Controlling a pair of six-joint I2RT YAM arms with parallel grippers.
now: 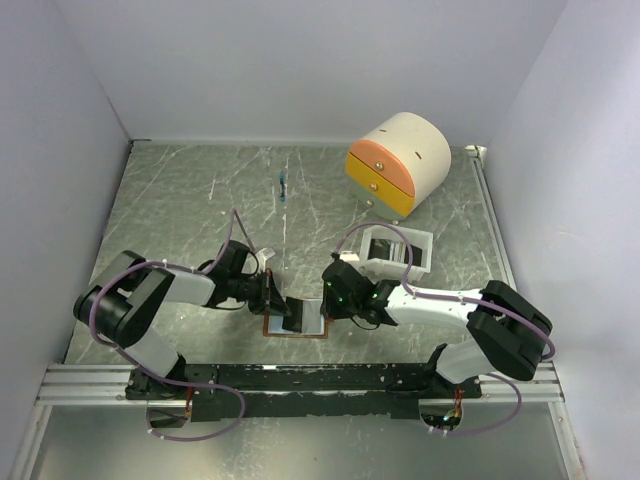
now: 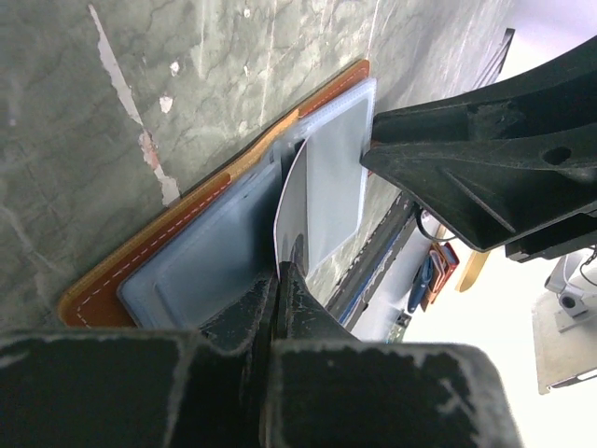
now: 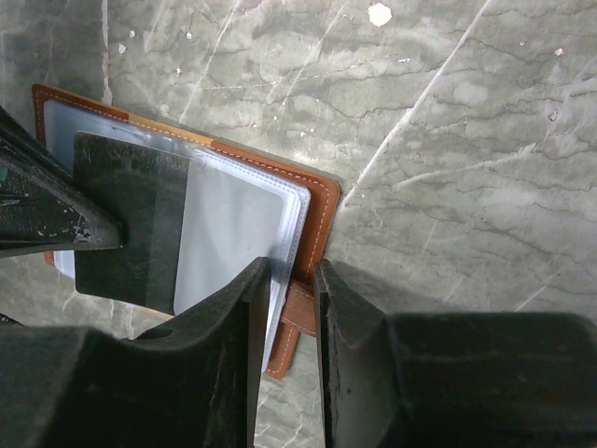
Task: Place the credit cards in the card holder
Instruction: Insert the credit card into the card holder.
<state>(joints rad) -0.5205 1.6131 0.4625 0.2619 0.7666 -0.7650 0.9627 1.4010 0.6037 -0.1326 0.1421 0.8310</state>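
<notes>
Left wrist view: L claw (image 2: 283, 271) is clenched on the corner of a grey credit card (image 2: 326, 187). Card is bowed, far end under the clear sleeve (image 2: 366, 98). Card holder (image 2: 177, 271) lies open and flat on the tabletop (image 2: 112, 112), at 6 o'clock of the work area, between both claws. R claw (image 3: 291, 280) straddles the holder's 3 o'clock edge by the strap tab. It looks pinched on leather + sleeve edges, prob. pinning it.

Risks:
- Card is bent, so more push could kink it or pop it out of the sleeve mouth.
- If the leading edge snags, the holder may slide or fold, since only one edge is pinned.
- Grip is at a corner only, so the card could pivot & jam skew.
- Claws sit v. close and could bump.

Containers:
- Card holder: one card, approx. half under the sleeve. The other pocket looks empty as far as seen.
- White tray (image 1: 425, 250), 1 o'clock from the holder: ribs inside, can't tell if any cards are in it.
- Drawer box (image 1: 400, 160), further out at 1 o'clock: drawers closed, contents hidden.
</notes>
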